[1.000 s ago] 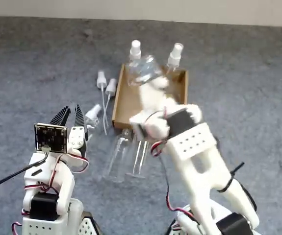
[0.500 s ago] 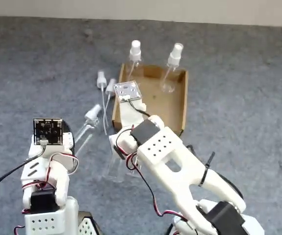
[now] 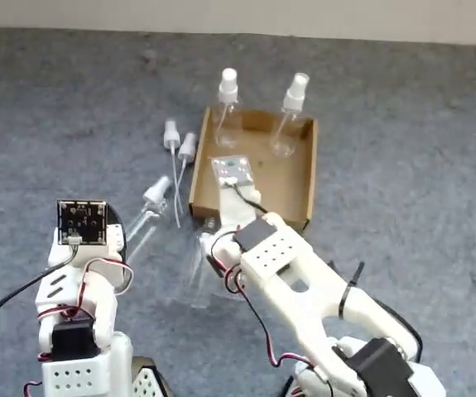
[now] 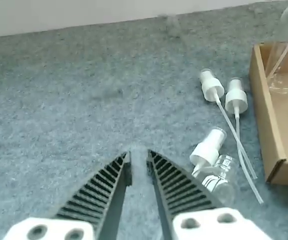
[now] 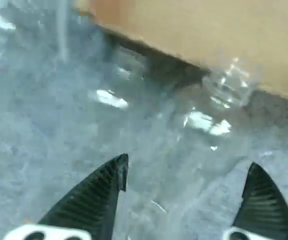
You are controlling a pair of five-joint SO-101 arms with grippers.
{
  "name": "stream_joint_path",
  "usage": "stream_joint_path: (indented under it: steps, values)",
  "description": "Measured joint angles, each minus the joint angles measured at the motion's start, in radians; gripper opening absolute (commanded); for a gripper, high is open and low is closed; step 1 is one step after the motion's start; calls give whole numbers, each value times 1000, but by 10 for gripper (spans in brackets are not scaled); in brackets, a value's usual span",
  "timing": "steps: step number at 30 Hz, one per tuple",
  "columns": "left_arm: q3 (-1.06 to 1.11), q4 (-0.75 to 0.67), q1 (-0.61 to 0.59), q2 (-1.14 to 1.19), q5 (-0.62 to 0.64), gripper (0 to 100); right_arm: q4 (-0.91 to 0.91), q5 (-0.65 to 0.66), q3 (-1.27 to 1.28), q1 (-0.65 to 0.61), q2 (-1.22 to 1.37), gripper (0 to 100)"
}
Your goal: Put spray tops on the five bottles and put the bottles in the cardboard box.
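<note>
The box point(image 3: 311, 165) lay open on the grey carpet point(image 3: 403, 124). Two topped bottles point(image 3: 226, 103) point(image 3: 290, 112) stood at the box's far end, just inside the wall. To the left of the box lay two loose tops point(image 3: 171, 132) point(image 3: 188, 147), their tubes trailing toward its near left corner. A third bottle point(image 3: 142, 217), a loose top beside its bare neck, lay on its side farther out on that side. Two bare bottles point(image 3: 194, 269) lay against the box's near wall, necks toward it. The right gripper point(image 5: 186, 172) hung low above them, just short of the box, jaws spread wide and empty. The left gripper point(image 4: 138, 162) sat well to the near left of the box, holding nothing, its jaws almost together with only a narrow slit between.
</note>
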Motion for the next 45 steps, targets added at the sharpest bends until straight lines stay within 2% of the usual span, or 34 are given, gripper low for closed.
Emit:
stream_joint_path:
  steps: [3, 8, 10, 17, 21, 24, 27, 29, 32, 36, 41, 45]
  values:
    - [0, 0, 0, 0, 0, 7, 0, 0, 8, -2, -2, 287]
    - [0, 0, 0, 0, 0, 7, 0, 0, 8, 0, -2, 142]
    - [0, 0, 0, 0, 0, 7, 0, 0, 8, 0, -2, 114]
    - [0, 0, 0, 0, 0, 7, 0, 0, 8, 0, -3, 101]
    - [0, 0, 0, 0, 0, 7, 55, 3, 8, 0, -107, 101]
    - [14, -3, 0, 0, 0, 7, 143, 107, 8, 0, -245, 101]
    - [20, -14, 0, 0, 0, 8, 245, 321, 8, 35, -416, 101]
    - [21, -15, 0, 0, 0, 8, 319, 459, 8, 101, -520, 101]
    - [20, -15, -2, 0, 0, 11, 446, 535, -34, 245, -608, 101]
    - [5, -17, 0, 0, -2, 11, 623, 683, -183, 497, -572, 101]
    - [-55, 26, 6, 14, -89, 11, 649, 904, -328, 832, -347, 101]
    - [-215, 86, 12, 138, -147, 11, 560, 1045, -370, 1020, -118, 101]
